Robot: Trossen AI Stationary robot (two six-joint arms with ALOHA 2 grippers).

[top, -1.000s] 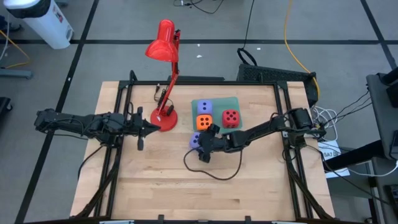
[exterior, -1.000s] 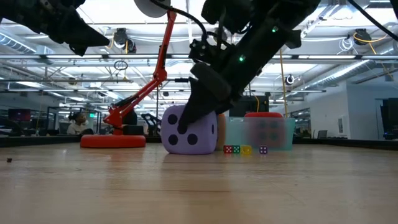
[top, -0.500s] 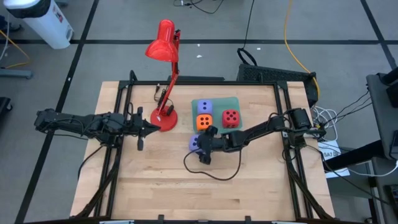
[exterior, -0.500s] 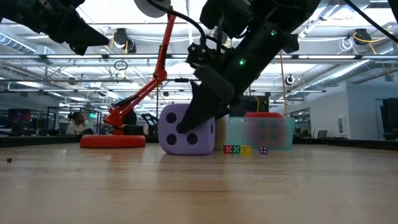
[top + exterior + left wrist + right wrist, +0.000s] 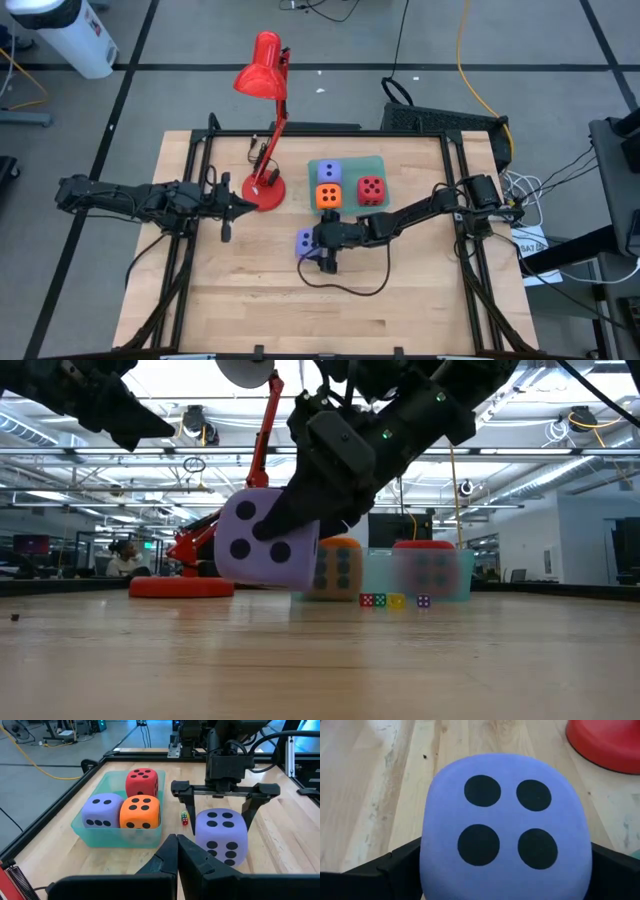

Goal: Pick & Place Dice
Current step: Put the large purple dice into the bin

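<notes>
My right pincer [image 5: 318, 247] is clamped on a lavender-blue die [image 5: 304, 242], one finger on each side of it, and the low view shows the die [image 5: 265, 543] tilted and clear of the worktop [image 5: 260, 300], with three dark pips on the face turned toward that camera. Through my right wrist camera the die [image 5: 506, 832] fills most of what I see, its four-pip face toward me, and my dark fingers [image 5: 385, 867] press in at both flanks. From overhead, the held die sits near the middle of the worktop, at about 7 o'clock from the green tray [image 5: 384, 166] and close to it. That tray holds the other three dice: the second lavender-blue die [image 5: 328, 172] at the far side, the orange die [image 5: 328, 196] just nearer, and the red die [image 5: 371, 189] beside the orange one at its 3 o'clock. In my left wrist view some tiny coloured dice [image 5: 184, 818] lie on the wood between the tray [image 5: 85, 832] and the held die [image 5: 221, 836]. A red desk lamp [image 5: 263, 120] stands with its base at roughly 9 o'clock from the tray. My left pincer [image 5: 243, 206] hovers just beside the lamp base, its fingers pressed together on nothing.
</notes>
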